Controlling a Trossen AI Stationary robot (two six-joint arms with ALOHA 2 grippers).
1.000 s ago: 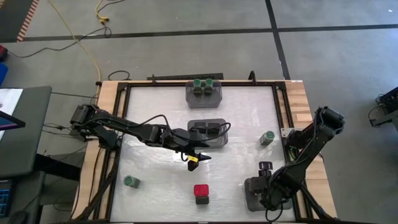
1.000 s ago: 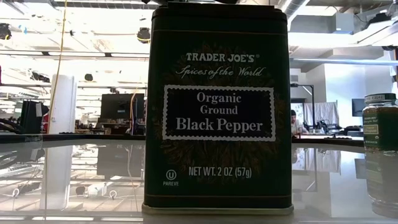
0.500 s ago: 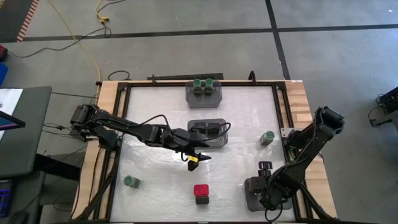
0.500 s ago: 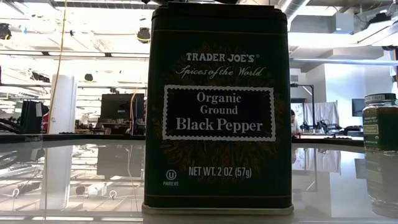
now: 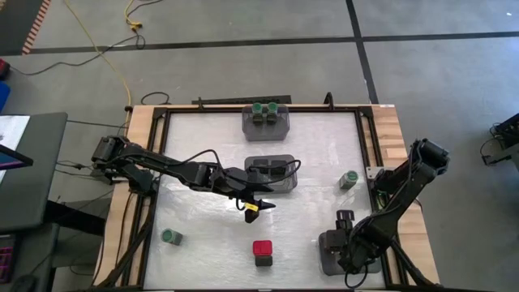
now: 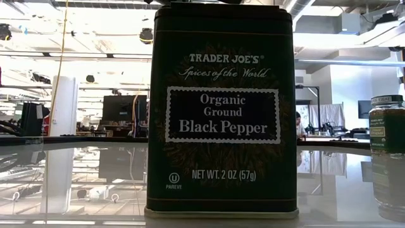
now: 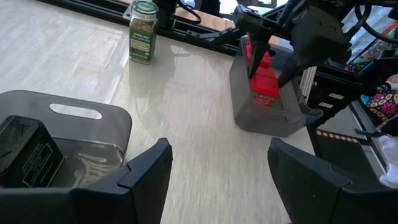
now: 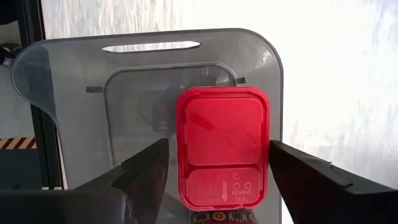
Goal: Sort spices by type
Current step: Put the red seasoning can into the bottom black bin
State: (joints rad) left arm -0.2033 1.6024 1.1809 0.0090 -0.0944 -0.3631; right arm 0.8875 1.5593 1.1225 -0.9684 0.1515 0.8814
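Lower right of the high view, the right gripper [image 8: 214, 171] is standing open around the red-capped tin [image 8: 222, 146] in the grey bin [image 8: 62, 74]; lifting carelessly risks snagging it. The left gripper [image 7: 217, 177] is hovering open, empty.

Black pepper tin [image 6: 221, 111] standing upright close up, blocking the middle, green-capped jar [image 6: 387, 152] sitting at the table's right edge

White table [image 5: 211, 138]: three grey bins [image 5: 271, 174], loose spice jars [image 5: 263, 251].
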